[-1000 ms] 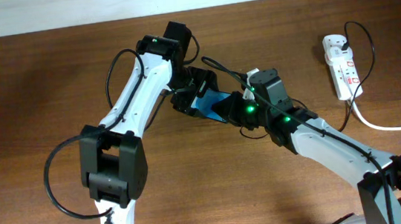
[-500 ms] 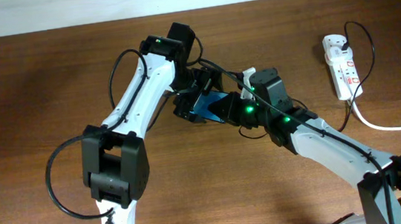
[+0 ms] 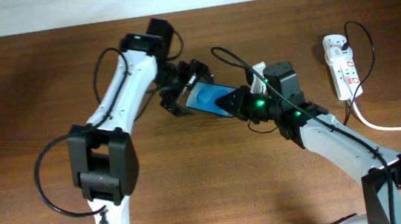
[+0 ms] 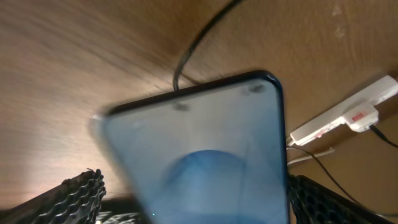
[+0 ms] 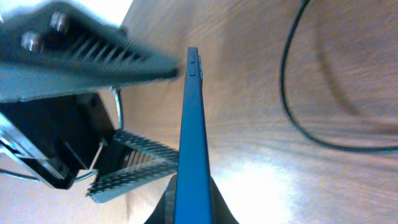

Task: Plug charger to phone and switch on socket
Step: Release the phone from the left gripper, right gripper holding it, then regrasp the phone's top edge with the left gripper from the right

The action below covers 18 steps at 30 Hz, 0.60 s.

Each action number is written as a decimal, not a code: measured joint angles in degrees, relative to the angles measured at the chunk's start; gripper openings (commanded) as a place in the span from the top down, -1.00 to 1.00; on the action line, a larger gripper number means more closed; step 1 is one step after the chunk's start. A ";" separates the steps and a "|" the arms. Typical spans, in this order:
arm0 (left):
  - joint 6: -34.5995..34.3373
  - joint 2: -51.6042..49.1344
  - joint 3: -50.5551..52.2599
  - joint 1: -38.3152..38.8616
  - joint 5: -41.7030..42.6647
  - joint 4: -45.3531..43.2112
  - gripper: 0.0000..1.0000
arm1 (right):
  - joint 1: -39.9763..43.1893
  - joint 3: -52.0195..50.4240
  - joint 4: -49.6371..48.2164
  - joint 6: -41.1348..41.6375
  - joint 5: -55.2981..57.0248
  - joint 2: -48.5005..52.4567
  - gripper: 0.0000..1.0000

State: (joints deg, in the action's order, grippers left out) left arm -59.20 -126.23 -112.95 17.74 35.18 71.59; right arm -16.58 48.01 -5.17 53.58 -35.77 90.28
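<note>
Pinching the phone (image 3: 205, 96) tight at one end is the right gripper (image 3: 229, 103), near the middle of the table (image 3: 32, 70).
The left gripper (image 3: 186, 92) is wide open, its fingers (image 4: 74, 198) on both sides of the phone's other end, with a gap showing on one side. A thin black cable passes near the phone's far edge. The socket (image 3: 341, 64) lies well apart, by the table's right edge.
</note>
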 measured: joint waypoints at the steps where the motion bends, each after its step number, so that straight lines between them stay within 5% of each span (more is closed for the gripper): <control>1: 1.99 0.00 0.00 -1.27 0.92 -0.13 -0.99 | 0.48 0.00 0.02 0.00 0.24 0.00 0.92; 9: 22.27 0.00 0.00 -8.72 14.38 -6.58 -0.98 | 3.26 -0.02 -0.81 0.22 0.24 0.00 0.92; 18: 41.44 0.00 0.00 -11.85 36.57 -7.02 -0.80 | 5.20 0.00 -14.58 9.62 -2.60 0.00 0.92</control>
State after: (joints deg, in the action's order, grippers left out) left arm -17.76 -126.23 -112.95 5.89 71.75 64.58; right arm -11.38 48.01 -19.75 63.20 -38.37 90.28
